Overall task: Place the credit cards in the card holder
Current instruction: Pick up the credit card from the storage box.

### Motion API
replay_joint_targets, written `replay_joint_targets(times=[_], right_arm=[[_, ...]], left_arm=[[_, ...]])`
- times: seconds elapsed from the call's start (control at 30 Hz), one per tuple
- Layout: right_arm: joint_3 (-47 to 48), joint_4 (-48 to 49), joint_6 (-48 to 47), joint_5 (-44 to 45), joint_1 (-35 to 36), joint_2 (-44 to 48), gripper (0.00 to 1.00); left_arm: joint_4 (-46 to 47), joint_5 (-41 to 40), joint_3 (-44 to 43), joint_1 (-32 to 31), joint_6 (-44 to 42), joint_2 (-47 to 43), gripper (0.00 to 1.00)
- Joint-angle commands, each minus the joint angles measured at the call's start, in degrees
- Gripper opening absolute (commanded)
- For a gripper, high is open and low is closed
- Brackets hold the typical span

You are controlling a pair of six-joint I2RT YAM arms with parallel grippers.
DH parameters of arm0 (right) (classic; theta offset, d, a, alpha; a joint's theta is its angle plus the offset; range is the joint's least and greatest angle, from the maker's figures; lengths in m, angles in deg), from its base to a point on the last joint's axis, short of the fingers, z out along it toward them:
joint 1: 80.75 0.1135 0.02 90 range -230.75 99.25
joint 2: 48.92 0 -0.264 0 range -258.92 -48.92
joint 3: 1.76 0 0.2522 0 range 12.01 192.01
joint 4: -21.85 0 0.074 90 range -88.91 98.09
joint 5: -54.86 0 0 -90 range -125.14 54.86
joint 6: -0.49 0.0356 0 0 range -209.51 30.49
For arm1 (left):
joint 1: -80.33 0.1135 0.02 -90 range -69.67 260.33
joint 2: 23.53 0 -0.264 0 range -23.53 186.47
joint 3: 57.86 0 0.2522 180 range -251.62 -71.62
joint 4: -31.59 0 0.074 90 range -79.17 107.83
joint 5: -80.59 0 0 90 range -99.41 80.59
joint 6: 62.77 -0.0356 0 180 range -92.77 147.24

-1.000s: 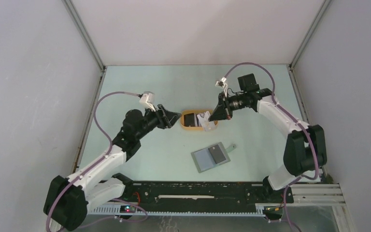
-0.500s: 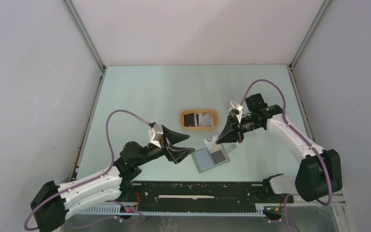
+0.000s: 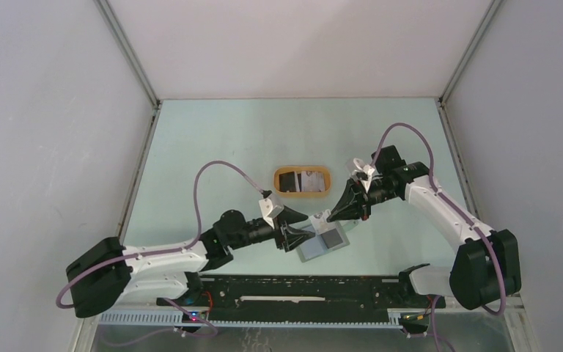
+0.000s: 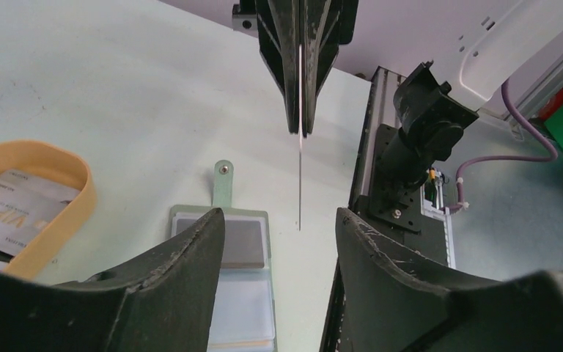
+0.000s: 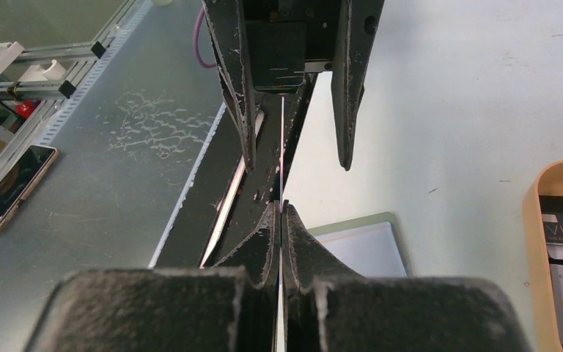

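**Asker:** Where is the card holder?

**Describer:** The grey-green card holder (image 3: 322,242) lies open and flat on the pale green bench (image 3: 212,147), toward the front. Its snap tab (image 4: 223,178) points toward the right arm. A dark grey card (image 4: 243,242) shows in the half nearer the tab.

**Asker:** And the two arms?

**Describer:** They meet over the holder, tip to tip. The right fingers (image 5: 279,220) are pressed together, pinching a whitish card (image 3: 321,217) by one end. Both wrist cameras see that card edge-on, as a thin line. It is held out level, high above the holder. The left fingers (image 4: 183,282) are spread wide and hold nothing, with the card held in line with the gap between them.

**Asker:** What blocks the view, and what else is around?

**Describer:** From above, the left fingers cover the holder's left corner, and the right ones overhang its far edge. Farther back sits an orange oval tray (image 3: 302,193) holding a black card (image 3: 287,180) and pale cards (image 3: 311,178). A black rail (image 3: 300,290) runs along the bench front.
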Motion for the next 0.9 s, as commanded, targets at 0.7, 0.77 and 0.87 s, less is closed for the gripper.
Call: replay_joint_targets(times=[0.7,0.77,0.87], right_arm=[[-1.3,6.5,6.1,-0.7,1.0,-0.1,0.00],[-1.3,6.7,6.3,-0.7,1.0,-0.2,0.00],[-1.9,7.9,7.6,-0.8,1.0,0.0,0.00]], left_arm=[[7.4,3.6,-5.3,-0.3,1.0,5.5,0.16],[7.5,3.6,-5.2,-0.2,1.6,5.3,0.23],[8.5,3.6,-4.5,0.1,3.0,4.8,0.30]])
